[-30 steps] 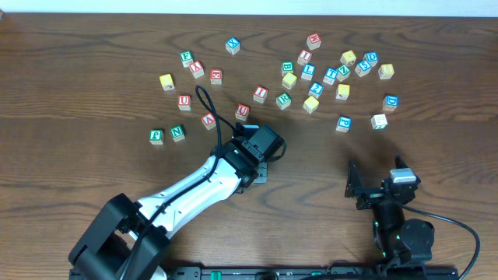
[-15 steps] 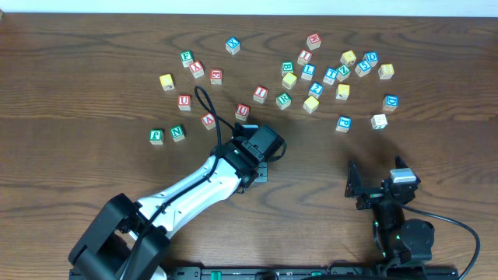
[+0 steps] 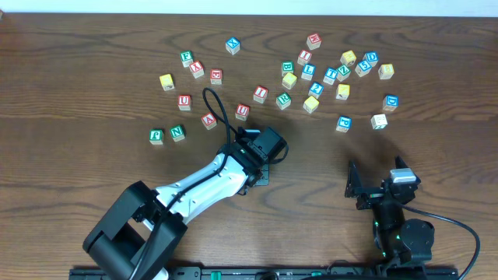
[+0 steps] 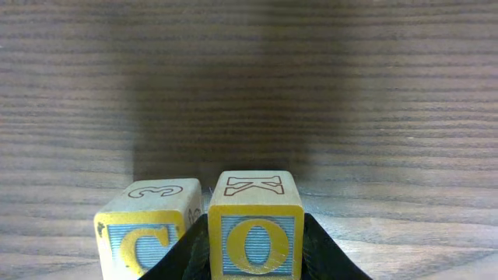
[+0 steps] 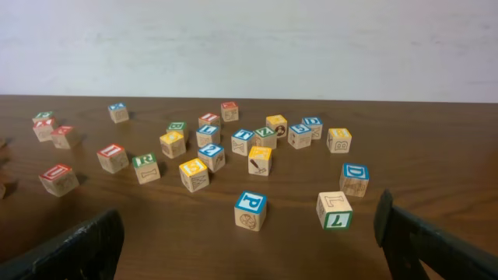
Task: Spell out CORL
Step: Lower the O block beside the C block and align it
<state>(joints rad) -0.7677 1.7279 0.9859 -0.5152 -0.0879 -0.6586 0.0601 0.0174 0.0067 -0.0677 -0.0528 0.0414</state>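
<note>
In the left wrist view my left gripper (image 4: 255,243) is shut on the yellow-framed O cube (image 4: 256,225), with a black finger against each of its sides. The matching C cube (image 4: 144,229) stands right beside it on the left, on the wood. From overhead both cubes are hidden under my left gripper (image 3: 261,166). The green R cube (image 3: 283,99) (image 5: 145,162) and the blue L cube (image 3: 309,71) lie among the scattered cubes at the back. My right gripper (image 3: 379,180) (image 5: 249,233) rests near the front edge, open and holding nothing.
Loose letter cubes are scattered across the back of the table. Red-lettered cubes (image 3: 208,120) and green P and N cubes (image 3: 167,134) lie at the left. A blue P cube (image 5: 250,204) and a green-faced cube (image 5: 334,208) sit closest to the right gripper.
The left arm's lower links have shifted slightly and its gripper has edged a little down and right. The right arm has not moved.
</note>
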